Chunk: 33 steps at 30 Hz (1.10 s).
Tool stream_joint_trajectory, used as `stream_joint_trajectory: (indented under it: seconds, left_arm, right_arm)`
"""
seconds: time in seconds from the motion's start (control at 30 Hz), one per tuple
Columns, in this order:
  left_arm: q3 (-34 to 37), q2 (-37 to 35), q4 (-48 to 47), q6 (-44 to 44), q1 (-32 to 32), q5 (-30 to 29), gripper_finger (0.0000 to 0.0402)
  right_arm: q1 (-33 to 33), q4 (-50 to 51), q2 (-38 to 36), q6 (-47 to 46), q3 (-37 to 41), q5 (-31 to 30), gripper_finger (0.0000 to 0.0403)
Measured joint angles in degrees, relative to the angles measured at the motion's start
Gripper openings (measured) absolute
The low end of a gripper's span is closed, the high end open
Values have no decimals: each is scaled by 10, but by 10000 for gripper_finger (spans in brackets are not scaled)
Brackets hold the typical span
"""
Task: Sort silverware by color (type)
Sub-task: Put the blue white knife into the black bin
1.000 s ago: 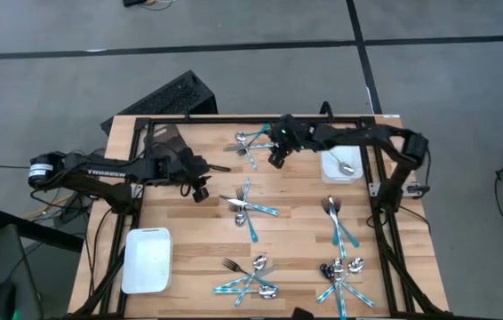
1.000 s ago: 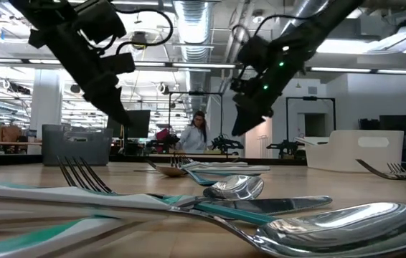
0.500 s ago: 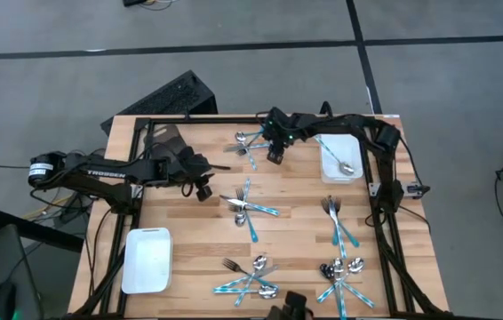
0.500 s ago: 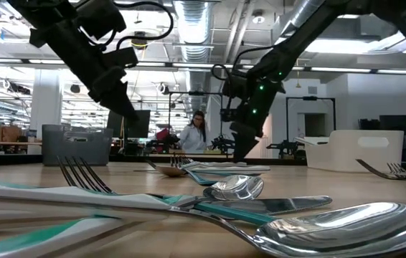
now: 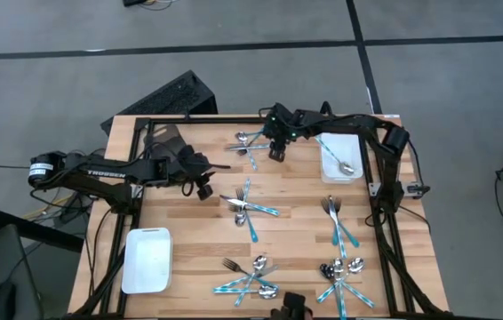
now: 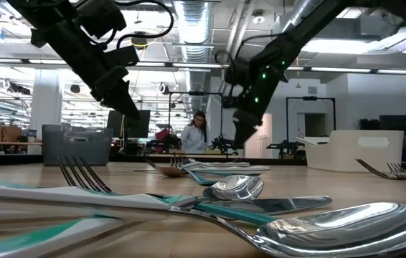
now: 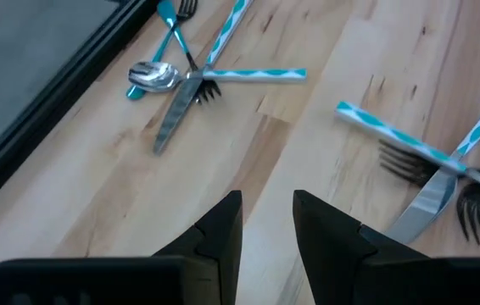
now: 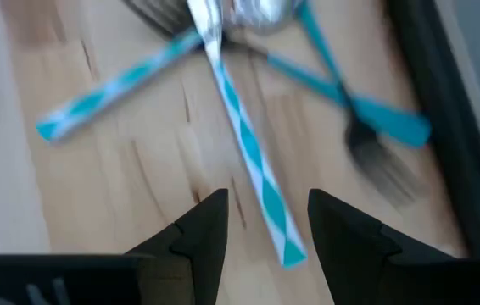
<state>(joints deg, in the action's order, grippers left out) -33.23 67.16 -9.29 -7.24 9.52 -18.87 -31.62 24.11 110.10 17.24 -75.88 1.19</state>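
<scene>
High view: silverware (image 5: 250, 210) on wooden table (image 5: 189, 222)

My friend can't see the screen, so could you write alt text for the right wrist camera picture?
The right pincer, open and empty, hovers over a teal-and-white striped handle on the wooden table. That handle belongs to a small heap of crossed cutlery, including a teal fork near the table's dark edge frame.

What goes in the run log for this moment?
right gripper: jaws open, empty, above far silverware pile | left gripper: jaws apart, empty, mid-table | far-right white bin: one silver spoon | near-left white bin: nothing visible inside
</scene>
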Motion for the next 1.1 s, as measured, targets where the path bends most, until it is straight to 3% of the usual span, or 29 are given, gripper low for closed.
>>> stream_joint_trajectory:
  seconds: [0.5, 0.6, 0.77, 1.1]
  left_arm:
    - [0, 0, 12, 5, 0, 1, 96]
    - [0, 0, 10, 5, 0, 2, 96]
    - [0, 0, 10, -1, 0, 5, 96]
    - [0, 0, 11, -26, 0, 4, 96]
  right_arm:
    - [-16, 14, 79, 22, -2, 1, 184]
    - [-10, 40, 86, 21, -2, -15, 156]
    - [8, 68, 83, 5, -3, -28, 65]
    - [47, 173, -5, -56, 3, -17, 65]
